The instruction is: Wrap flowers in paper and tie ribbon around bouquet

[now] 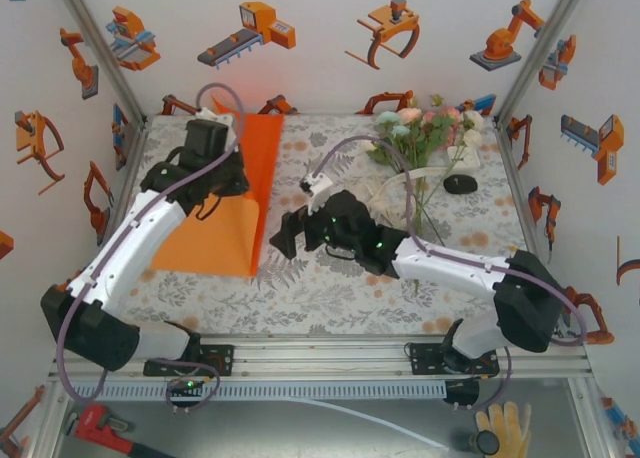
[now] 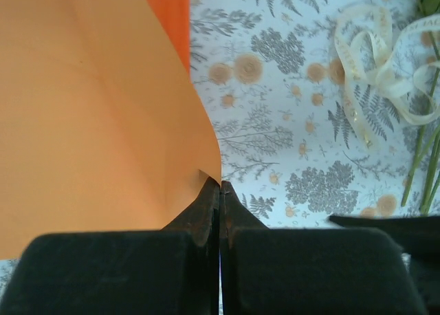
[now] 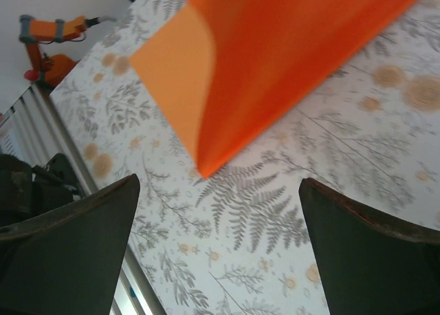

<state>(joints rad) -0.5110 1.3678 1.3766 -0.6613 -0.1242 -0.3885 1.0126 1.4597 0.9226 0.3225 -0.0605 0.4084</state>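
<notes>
Orange paper folded up at the left of the table, my left gripper pinched shut on its edge, my right gripper wide open facing its corner, flowers and ribbon far right

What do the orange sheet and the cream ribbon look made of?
The paper: matte orange paper or thin card, likely; it curves smoothly, with faint creases. The ribbon: probably soft sheer fabric; slightly see-through, lying in limp loops.
</notes>
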